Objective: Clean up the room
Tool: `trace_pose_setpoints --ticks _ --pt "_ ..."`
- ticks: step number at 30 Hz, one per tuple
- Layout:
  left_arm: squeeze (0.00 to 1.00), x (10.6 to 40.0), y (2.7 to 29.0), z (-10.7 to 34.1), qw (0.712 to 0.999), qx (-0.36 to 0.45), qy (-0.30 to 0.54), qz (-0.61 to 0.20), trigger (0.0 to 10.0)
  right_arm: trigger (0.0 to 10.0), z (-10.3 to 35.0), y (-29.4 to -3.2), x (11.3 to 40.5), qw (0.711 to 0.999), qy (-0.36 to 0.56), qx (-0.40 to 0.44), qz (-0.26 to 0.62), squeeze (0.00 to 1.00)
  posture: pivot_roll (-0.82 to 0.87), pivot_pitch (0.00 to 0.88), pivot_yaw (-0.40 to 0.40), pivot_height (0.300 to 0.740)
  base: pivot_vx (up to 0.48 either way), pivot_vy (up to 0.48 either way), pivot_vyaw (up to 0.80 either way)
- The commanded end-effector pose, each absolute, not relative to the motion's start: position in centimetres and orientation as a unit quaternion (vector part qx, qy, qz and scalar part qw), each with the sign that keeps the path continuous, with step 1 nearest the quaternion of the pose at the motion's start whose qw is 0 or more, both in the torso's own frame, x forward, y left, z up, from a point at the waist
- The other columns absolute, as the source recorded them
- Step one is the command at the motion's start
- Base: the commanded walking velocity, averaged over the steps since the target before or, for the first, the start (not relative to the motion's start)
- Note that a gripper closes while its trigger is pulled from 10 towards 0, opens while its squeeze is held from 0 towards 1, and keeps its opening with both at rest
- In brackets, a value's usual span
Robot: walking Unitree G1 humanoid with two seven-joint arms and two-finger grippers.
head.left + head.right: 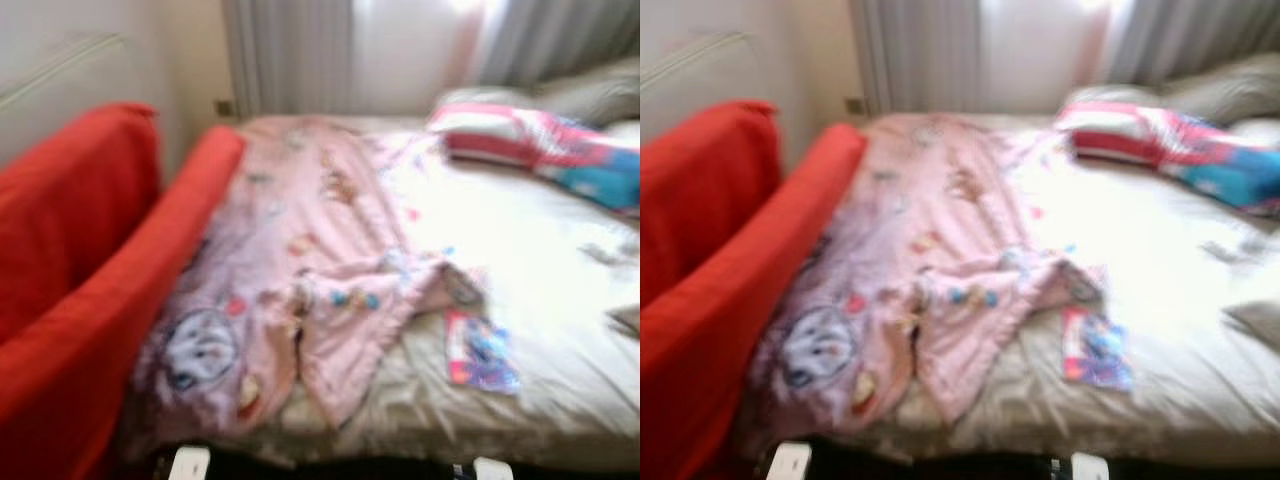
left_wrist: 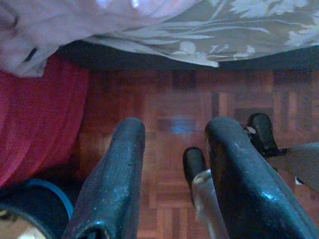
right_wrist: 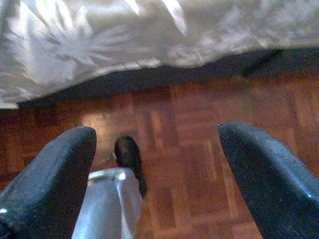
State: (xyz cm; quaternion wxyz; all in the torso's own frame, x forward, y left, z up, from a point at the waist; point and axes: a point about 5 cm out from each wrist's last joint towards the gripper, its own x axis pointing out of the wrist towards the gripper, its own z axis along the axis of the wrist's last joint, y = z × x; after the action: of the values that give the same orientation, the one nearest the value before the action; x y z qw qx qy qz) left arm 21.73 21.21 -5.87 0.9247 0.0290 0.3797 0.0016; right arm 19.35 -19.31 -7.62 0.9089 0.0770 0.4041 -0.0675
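Bed (image 1: 560, 400) stood straight ahead, its near edge running across the bottom of the head views; picture soft with blur. Pink cartoon-print blanket (image 1: 300, 260) lay rumpled over the bed's left half, its lower corner drooping over the near edge. Red sofa (image 1: 90, 300) pressed against the bed's left side, touching the blanket, no gap between them. A small colourful booklet (image 1: 480, 352) lay flat near the front edge, just right of the blanket's folds. Striped red, pink and blue pillow (image 1: 540, 150) sat at the far right, by the grey curtains (image 1: 290, 50). The middle and right of the sheet lay mostly bare.

Both arms hung low before the bed. Left hand (image 2: 172, 174) had fingers apart, nothing between them, over wooden parquet floor (image 2: 199, 99); the bed's leaf-patterned sheet edge and the red sofa cover hung beyond it. Right hand (image 3: 157, 174) had fingers wide apart, holding nothing, above open parquet with the sheet's overhang beyond.
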Motion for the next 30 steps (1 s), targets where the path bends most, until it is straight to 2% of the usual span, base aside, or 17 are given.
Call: trace_pose_setpoints --ticks 1,9,17,30 --pt "0.00 21.0 21.3 -6.3 0.917 0.041 0.396 -0.001 10.0 10.0 -8.1 -19.5 18.4 0.902 0.418 0.081 -0.074 0.00 0.01 0.147 0.049 0.740 0.000 0.000 0.00" --pt "0.00 21.4 21.0 -6.1 0.921 0.045 0.388 -0.007 10.0 10.0 -8.1 -19.8 18.3 0.903 0.415 0.078 -0.075 0.00 0.01 0.132 0.050 0.740 0.000 -0.270 0.00" --pt "0.00 21.5 21.1 -6.0 0.922 0.043 0.384 -0.007 10.0 10.0 -7.8 -18.3 19.4 0.908 0.406 0.081 -0.068 0.00 0.01 0.133 0.049 0.740 0.000 -0.356 0.00" --pt "0.00 21.5 21.4 -6.0 0.923 0.039 0.383 -0.004 10.0 10.0 -7.7 -19.0 19.3 0.908 0.405 0.083 -0.076 0.00 0.01 0.156 0.045 0.740 0.000 -0.356 0.00"
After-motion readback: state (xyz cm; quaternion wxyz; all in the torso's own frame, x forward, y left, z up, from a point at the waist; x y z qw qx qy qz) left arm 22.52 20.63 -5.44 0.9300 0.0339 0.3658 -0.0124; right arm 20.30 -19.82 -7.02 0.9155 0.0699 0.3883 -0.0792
